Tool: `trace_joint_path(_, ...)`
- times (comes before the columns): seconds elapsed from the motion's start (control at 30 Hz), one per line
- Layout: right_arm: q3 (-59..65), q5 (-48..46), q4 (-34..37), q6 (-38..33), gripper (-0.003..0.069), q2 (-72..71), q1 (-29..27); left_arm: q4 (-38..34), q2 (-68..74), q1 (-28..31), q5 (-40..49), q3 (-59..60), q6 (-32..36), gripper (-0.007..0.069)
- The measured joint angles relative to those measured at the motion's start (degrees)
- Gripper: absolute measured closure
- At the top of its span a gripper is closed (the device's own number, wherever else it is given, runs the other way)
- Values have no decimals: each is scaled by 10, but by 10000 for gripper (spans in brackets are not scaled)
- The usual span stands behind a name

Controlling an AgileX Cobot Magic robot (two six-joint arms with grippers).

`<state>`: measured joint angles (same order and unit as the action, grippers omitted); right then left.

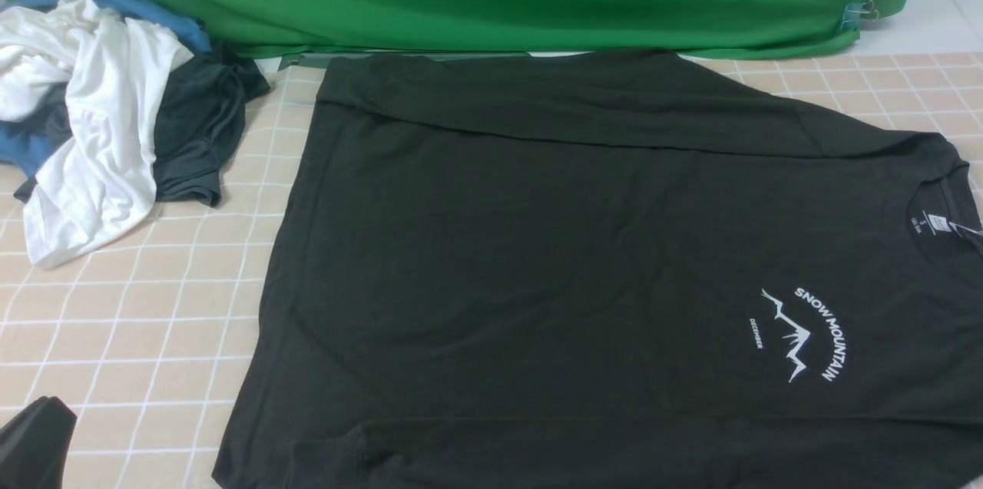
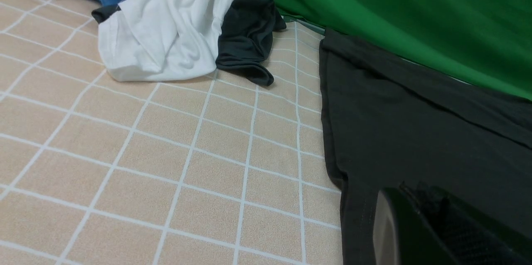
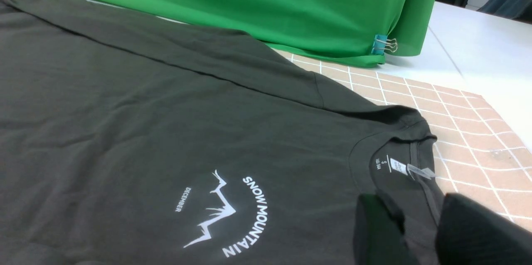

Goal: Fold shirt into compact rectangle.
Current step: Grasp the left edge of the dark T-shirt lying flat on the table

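Front view: the shirt lies spread print-up across the worktop, with the collar toward the right edge and the hem toward the left, reaching from the far edge to the near edge. Its far long side, sleeve included, appears already turned in over the body. The near side runs out of frame, so I cannot confirm its state. Judged stage: early, with lengthwise folding in hand and no crosswise fold made. Left jaws: closed, well above the worktop off the near-left corner, fingers over bare worktop left of the shirt; no fabric is pinched. Right jaws: standing apart, fingers high above the worktop, nothing gripped. Next move, in my judgement: take the near edge at hem and shoulder with both jaws together and carry it level toward the far edge, so the layers lie square. Spare garments heaped at the far-left corner lie apart from the shirt.
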<state>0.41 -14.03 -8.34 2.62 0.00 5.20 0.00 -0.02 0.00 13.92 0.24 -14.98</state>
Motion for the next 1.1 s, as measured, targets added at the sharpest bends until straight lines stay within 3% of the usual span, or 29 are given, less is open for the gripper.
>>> trace_joint_path(0.73,0,1,0,-2,419,0,0,22,0,0,-1,0,0,607)
trace_joint_path(0.87,0,35,21,22,419,0,0,41,0,0,-42,0,1,607)
trace_joint_path(0.97,0,82,83,96,419,0,0,-38,0,0,-98,0,-57,607)
trace_joint_path(1.0,0,106,128,153,419,0,0,-133,0,0,-115,0,-130,607)
trace_joint_path(1.03,0,112,132,160,419,0,0,-146,0,0,-117,0,-140,607)
trace_joint_path(1.1,0,134,156,222,419,0,0,-274,0,0,-121,0,-249,607)
